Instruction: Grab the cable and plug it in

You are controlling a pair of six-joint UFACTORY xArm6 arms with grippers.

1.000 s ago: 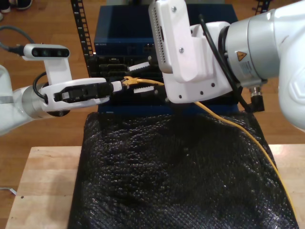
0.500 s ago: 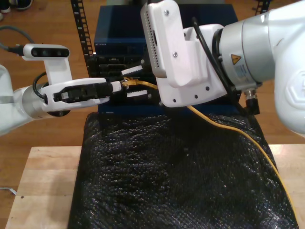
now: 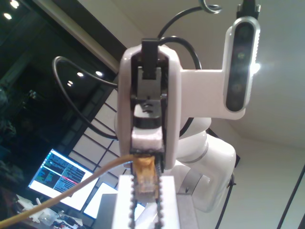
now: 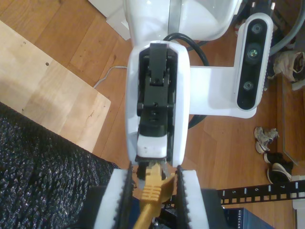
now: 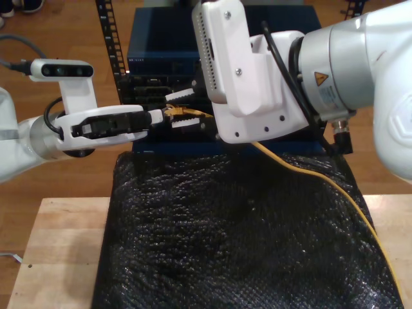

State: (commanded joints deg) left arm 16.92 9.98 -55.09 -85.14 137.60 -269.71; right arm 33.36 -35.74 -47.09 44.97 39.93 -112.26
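Cameras: one high front exterior view, two close wrist views.
Wrist views face each other; all share the cable (image 5: 302, 168) plug.

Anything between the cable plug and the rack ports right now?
Nothing visible in the exterior view. The cable plug sits just in front of the rack, pinched by my first gripper. My second gripper straddles its boot, jaws apart.

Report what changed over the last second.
My second gripper shifted toward the exterior view's left, and its open fingers now flank the plug end of the cable, whose slack moved with it. My first gripper stayed put, clamped on the plug. The black mat did not move.
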